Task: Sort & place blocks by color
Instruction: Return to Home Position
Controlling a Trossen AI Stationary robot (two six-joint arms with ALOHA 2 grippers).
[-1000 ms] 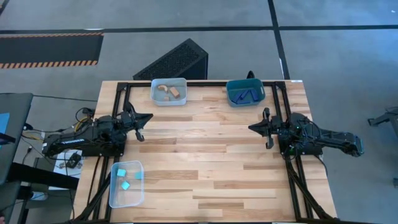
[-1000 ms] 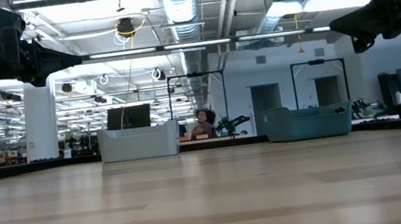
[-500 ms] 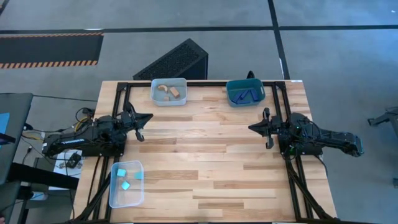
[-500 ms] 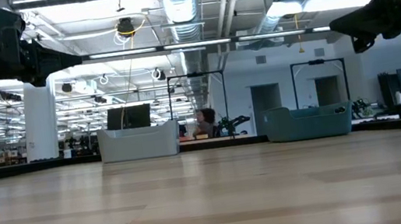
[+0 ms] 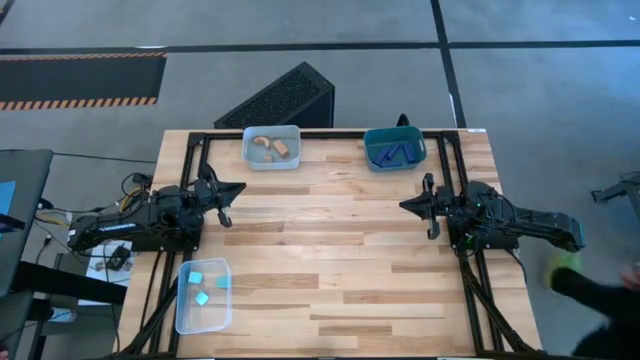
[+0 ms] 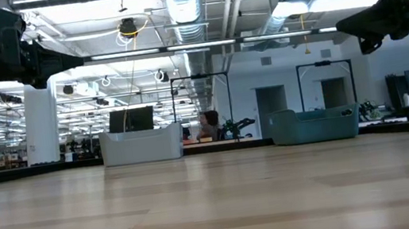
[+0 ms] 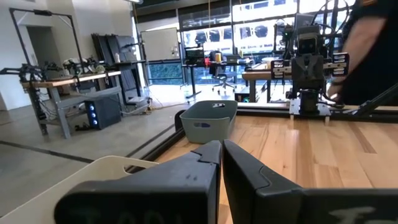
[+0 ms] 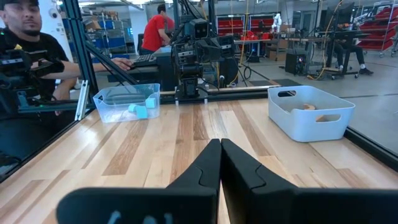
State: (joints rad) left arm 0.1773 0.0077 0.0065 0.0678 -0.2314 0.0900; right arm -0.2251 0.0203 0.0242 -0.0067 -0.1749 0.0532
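Butcher-block tabletop (image 5: 330, 260): pale wooden planks inside a black rail frame, standing on a grey concrete floor (image 5: 540, 70). An orange-and-black hazard strip (image 5: 80, 100) lies on the floor at far left.

Left arm: folded low along the left edge, forearm level and pointing toward the tabletop's middle. Left end effector (image 5: 224, 202) is clear of the wood. In the left wrist view its two dark fingers (image 7: 205, 165) are pressed together, gripping nothing.

Clear bin (image 5: 200, 322): near-left corner, a rounded rectangle of see-through plastic. It holds the cyan cubes (image 5: 196, 277); three show from above, lying apart from each other.

Pale bin (image 5: 271, 165): far edge, left of centre, matte, with cut-out handles. The tan wooden pieces (image 5: 283, 149) are inside, one of them curved.

Black wedge (image 5: 285, 97): perforated face, on the floor beyond the far edge.

Teal bin (image 5: 420, 150): far edge, right of centre, opaque. The dark blue bars (image 5: 398, 153) lie crossed inside.

Right arm: mirrors the left along the right edge, pointing inward. Right end effector (image 5: 428, 206) is closed on nothing; its fingers (image 8: 208, 163) meet.

A person's dark trouser leg, blurred, shows off the near-right corner.
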